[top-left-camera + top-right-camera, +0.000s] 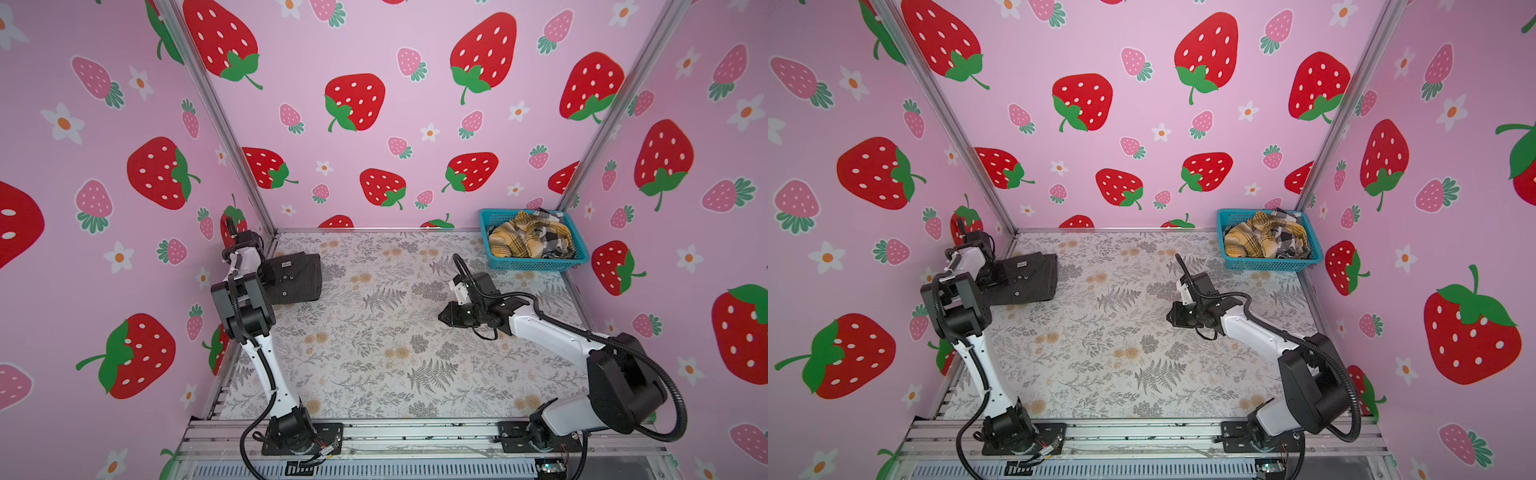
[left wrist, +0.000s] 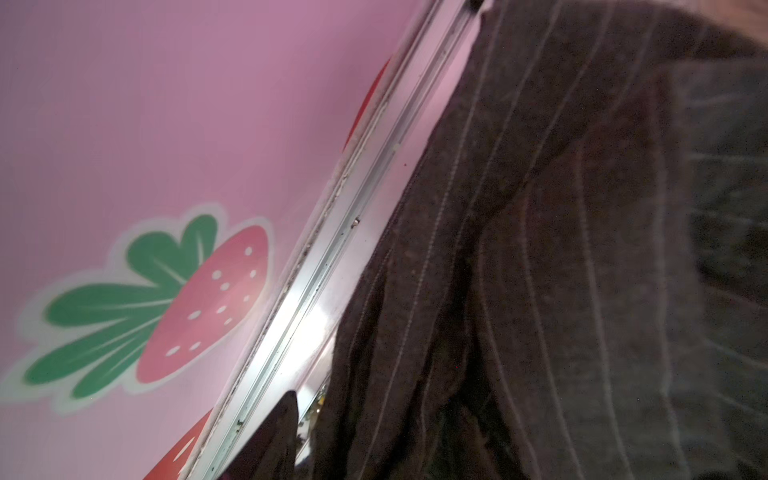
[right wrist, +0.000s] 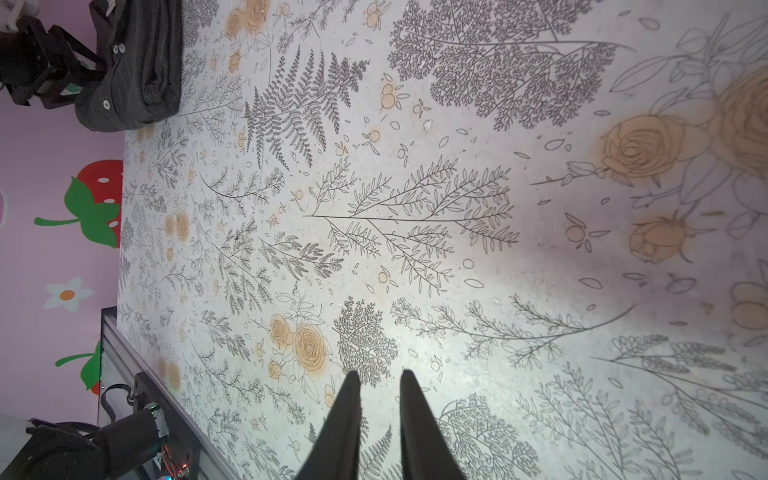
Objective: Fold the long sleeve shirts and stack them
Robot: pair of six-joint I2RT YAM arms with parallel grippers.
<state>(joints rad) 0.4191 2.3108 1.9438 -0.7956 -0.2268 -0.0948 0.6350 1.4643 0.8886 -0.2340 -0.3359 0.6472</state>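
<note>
A dark charcoal pinstriped long sleeve shirt lies folded in the back left corner of the table, collar and buttons up. My left gripper is at its left edge, next to the wall. In the left wrist view the cloth fills the right half of the frame. One finger stands apart from it; the other finger is hidden. The right wrist view shows that shirt with the left jaws spread at its edge. My right gripper hovers over bare table right of centre, slightly open and empty.
A blue basket in the back right corner holds a crumpled mustard plaid shirt and a black-white check one. An aluminium rail and pink walls border the floral table.
</note>
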